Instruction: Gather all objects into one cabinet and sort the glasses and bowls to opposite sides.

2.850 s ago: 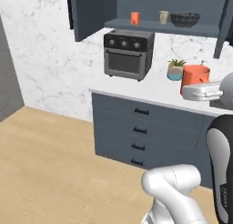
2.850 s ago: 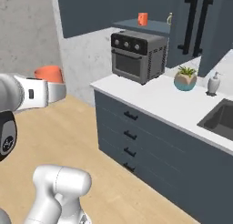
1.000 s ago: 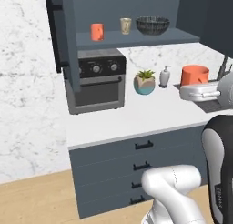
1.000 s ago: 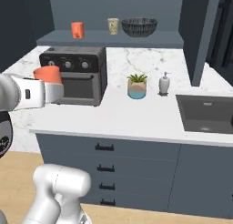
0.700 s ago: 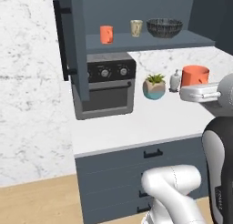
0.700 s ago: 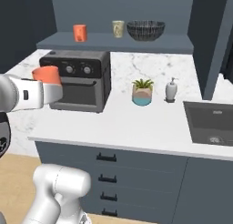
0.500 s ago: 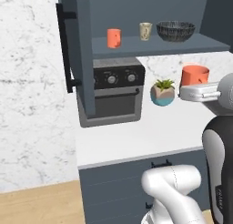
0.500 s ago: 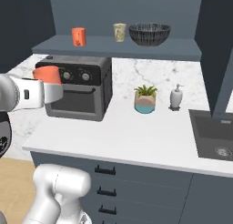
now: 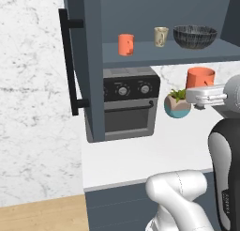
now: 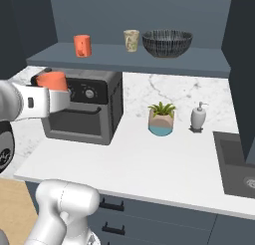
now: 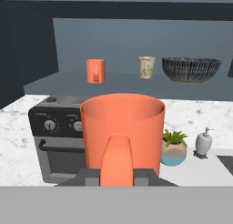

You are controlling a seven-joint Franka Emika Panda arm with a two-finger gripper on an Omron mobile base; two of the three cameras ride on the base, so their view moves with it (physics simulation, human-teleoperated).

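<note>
My gripper (image 9: 204,93) is shut on a plain orange cup (image 9: 200,77), held upright in front of the counter and below shelf height. The same cup (image 11: 122,127) fills the middle of the hand view, its handle toward the camera. Ahead is the open dark slate-blue cabinet (image 9: 92,61), its door swung out to the left with a black bar handle (image 9: 70,68). On its shelf (image 10: 109,55) stand another orange cup (image 10: 82,45) at the left, a beige cup (image 10: 131,40) in the middle and a wide dark speckled bowl (image 10: 167,43) at the right.
A dark toaster oven (image 10: 84,112) sits on the white marble counter (image 10: 144,162) under the shelf's left end. A teal-and-beige plant pot (image 10: 161,119) and a soap dispenser (image 10: 198,116) stand to its right, with a sink (image 10: 239,164) at the far right.
The base has driven closer, so the whole scene has shifted and the cabinet looms larger. The orange cup stays in my shut gripper throughout.
</note>
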